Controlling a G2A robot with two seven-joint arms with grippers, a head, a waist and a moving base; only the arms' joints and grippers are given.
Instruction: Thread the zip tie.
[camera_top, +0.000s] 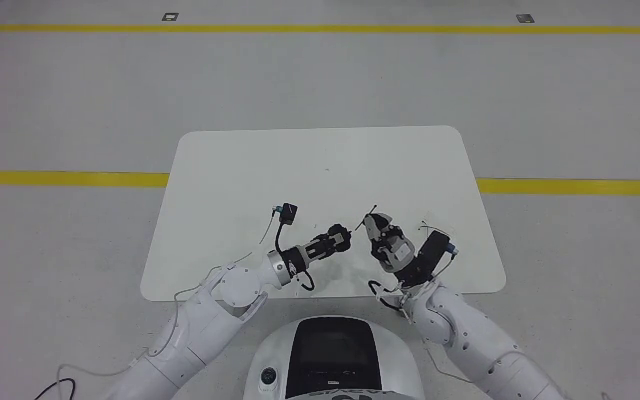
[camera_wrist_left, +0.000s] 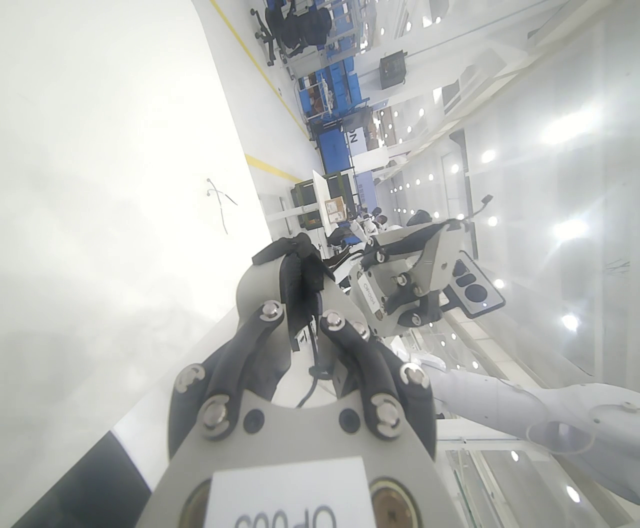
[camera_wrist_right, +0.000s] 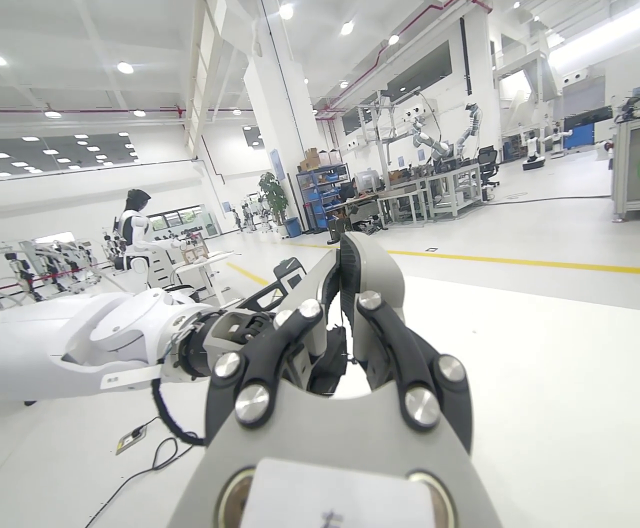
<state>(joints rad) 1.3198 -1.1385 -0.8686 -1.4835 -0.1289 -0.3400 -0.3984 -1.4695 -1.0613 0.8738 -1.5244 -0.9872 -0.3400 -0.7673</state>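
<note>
The zip tie (camera_wrist_left: 481, 206) is a thin black strip with a small head at its tip. It is pinched in the closed right gripper (camera_top: 377, 224) and pokes out past the fingertips, above the white table (camera_top: 320, 160). Just beside it, the left gripper (camera_top: 343, 237) has its fingers pressed together; I cannot tell whether it grips anything.

I see two thin dark plastic zip ties (camera_wrist_left: 218, 200) lying loose and flat on the white table (camera_wrist_left: 100, 150), crossing each other, one with its small head at the end. A thin dark strip (camera_top: 371, 211), too small for me to tell whether it is a zip tie, juts from the closed fingertips of the right gripper (camera_top: 374, 220), held clear of the tabletop
</note>
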